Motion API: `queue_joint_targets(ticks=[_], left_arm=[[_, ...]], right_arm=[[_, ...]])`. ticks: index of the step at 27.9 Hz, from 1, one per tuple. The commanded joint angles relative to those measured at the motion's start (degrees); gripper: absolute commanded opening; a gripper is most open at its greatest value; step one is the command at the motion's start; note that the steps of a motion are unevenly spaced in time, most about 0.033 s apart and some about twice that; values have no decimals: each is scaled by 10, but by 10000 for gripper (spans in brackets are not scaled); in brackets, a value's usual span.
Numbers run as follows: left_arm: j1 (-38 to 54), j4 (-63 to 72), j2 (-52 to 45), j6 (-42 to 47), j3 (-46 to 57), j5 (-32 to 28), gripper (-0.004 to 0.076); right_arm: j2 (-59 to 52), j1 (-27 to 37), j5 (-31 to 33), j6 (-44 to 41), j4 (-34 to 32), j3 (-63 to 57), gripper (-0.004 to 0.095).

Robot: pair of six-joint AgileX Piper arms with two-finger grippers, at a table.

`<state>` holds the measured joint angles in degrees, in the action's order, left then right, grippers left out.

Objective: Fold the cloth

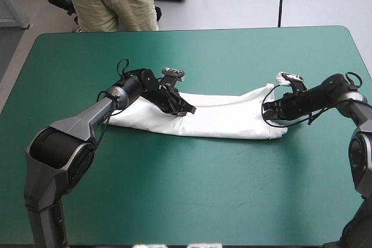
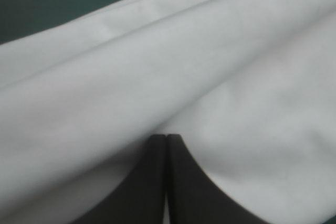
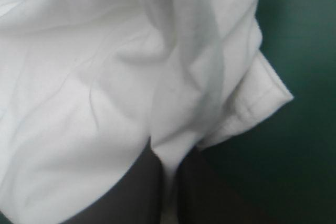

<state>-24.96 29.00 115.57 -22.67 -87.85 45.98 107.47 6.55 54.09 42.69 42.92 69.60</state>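
Observation:
The white T-shirt [image 1: 226, 117] lies as a long, narrow folded band across the middle of the table. My left gripper [image 1: 189, 110] sits low over the band's middle. In the left wrist view its black fingers meet in a point [image 2: 166, 139], shut and empty over the T-shirt [image 2: 157, 66], which fills the view. My right gripper [image 1: 266, 110] is at the band's right end. There a strip of T-shirt [image 3: 79, 93] runs between its nearly shut fingers [image 3: 165, 156], and a hemmed sleeve corner [image 3: 268, 93] hangs beside them.
Teal-green cover [image 1: 174, 178] stretches broadly between the shirt and the near edge, with a narrower strip toward the far edge. Both forearms reach in low over the table from the left and right sides.

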Motion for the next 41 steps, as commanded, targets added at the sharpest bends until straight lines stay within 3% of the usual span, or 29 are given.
queue_joint_targets(ticks=[1,4,9,13,18,23,28,36,41], left_arm=[[-2,14,-24,-1,-13,-6,-18],[-2,6,-37,-2,-17,-16,-18],[-1,-65,-130,-2,-20,-58,-18],[-1,-219,-221,42,-50,-3,-18],[-1,-373,-331,106,-87,79,-18],[-1,-434,-429,142,-101,115,-18],[-1,-433,-496,165,-101,140,-18],[-1,-427,-526,172,-101,231,-18],[-1,-427,-526,172,-101,243,-18]], right_arm=[[-20,-4,20,35,35,3,-15],[-63,-5,6,50,73,15,-15],[-109,-26,17,28,79,87,-14],[-111,-94,34,-10,70,165,-11],[-90,-229,2,-83,-12,283,-11],[-3,-366,6,-158,-98,433,-11],[121,-442,29,-221,-156,605,-11],[302,-479,32,-282,-188,867,-11],[353,-480,32,-284,-163,919,39]])
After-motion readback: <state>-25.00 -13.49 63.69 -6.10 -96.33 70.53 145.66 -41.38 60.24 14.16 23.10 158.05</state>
